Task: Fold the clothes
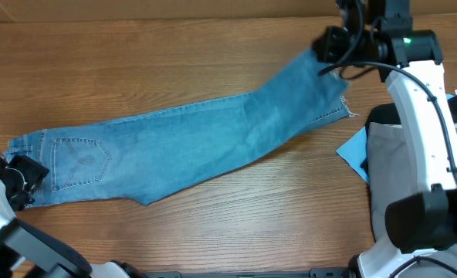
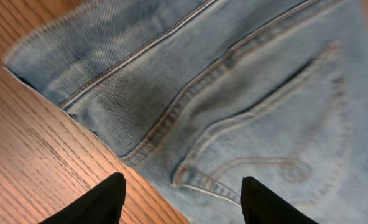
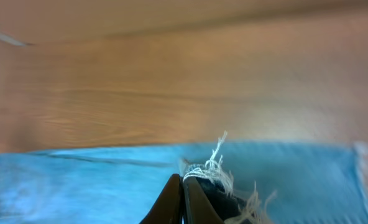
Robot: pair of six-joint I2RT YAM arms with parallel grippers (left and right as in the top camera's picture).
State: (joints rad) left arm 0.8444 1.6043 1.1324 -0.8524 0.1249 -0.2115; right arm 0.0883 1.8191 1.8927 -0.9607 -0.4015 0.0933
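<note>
The left gripper [image 2: 181, 200] sits at the near left, fingers [image 2: 97, 202] apart, over the jeans [image 1: 182, 143] at the waistband beside the back pocket [image 1: 80, 158]. The jeans lie on the table [image 1: 252, 216], running from near left to far right. At the far right, the right gripper [image 3: 184, 186] has its fingers together, apparently pinching the frayed hem [image 3: 215, 165] (view blurred). That leg end is off the table.
</note>
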